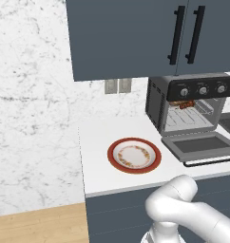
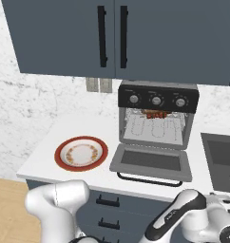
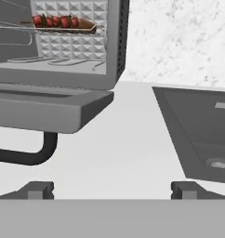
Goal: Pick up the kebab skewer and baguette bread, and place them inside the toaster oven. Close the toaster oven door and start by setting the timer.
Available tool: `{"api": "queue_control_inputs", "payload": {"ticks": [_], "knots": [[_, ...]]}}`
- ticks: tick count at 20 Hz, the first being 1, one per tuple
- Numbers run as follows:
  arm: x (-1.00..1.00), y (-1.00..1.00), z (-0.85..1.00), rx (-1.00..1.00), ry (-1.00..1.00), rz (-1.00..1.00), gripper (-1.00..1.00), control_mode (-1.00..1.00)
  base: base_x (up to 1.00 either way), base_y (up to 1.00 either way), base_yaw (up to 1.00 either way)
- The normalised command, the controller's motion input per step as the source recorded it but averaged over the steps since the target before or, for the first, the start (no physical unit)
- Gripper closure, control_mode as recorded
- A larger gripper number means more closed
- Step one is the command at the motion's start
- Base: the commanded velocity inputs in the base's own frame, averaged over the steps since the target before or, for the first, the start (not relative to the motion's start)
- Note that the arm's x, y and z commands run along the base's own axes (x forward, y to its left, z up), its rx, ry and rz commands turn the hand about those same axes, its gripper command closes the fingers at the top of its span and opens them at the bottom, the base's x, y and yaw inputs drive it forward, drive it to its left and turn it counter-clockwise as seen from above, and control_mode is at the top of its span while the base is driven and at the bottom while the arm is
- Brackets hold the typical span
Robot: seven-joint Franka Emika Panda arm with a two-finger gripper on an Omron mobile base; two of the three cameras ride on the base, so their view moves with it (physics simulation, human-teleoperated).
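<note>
The toaster oven (image 2: 157, 100) stands on the counter with its door (image 2: 150, 162) dropped flat open. The kebab skewer (image 3: 56, 21), with red and brown chunks, lies on the upper wire rack inside. A golden-brown piece that looks like the baguette bread (image 3: 85, 24) lies right against it on the same rack. The oven (image 1: 190, 107) and the skewer (image 1: 186, 105) also appear in the left base view. My gripper (image 3: 112, 191) hangs low over the counter, in front of and to the right of the oven door's corner (image 3: 93, 104). It is open, and its fingertips (image 3: 37, 189) hold nothing.
An empty red-rimmed plate (image 1: 118, 163) sits left of the oven. A sink basin (image 3: 198, 135) lies to the right of the gripper. The black door handle (image 3: 28, 157) juts out short of the counter front. Dark wall cabinets (image 2: 112, 38) hang above the oven.
</note>
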Motion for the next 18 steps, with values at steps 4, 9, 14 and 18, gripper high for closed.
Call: {"api": "queue_control_inputs", "payload": {"ticks": [4,9,14,18], "knots": [[0.22,0.17,0.0,0.0,-0.01,0.01,-1.0,-1.0,0.0,0.0,0.0],[0.22,0.07,0.0,0.0,-0.01,0.01,-1.0,-1.0,0.0,0.0,0.0],[0.12,0.0,0.0,0.0,-0.03,0.02,-1.0,-1.0,0.0,0.0,0.0],[0.07,0.0,0.0,0.0,-0.03,0.02,-1.0,-1.0,0.0,0.0,0.0]]}}
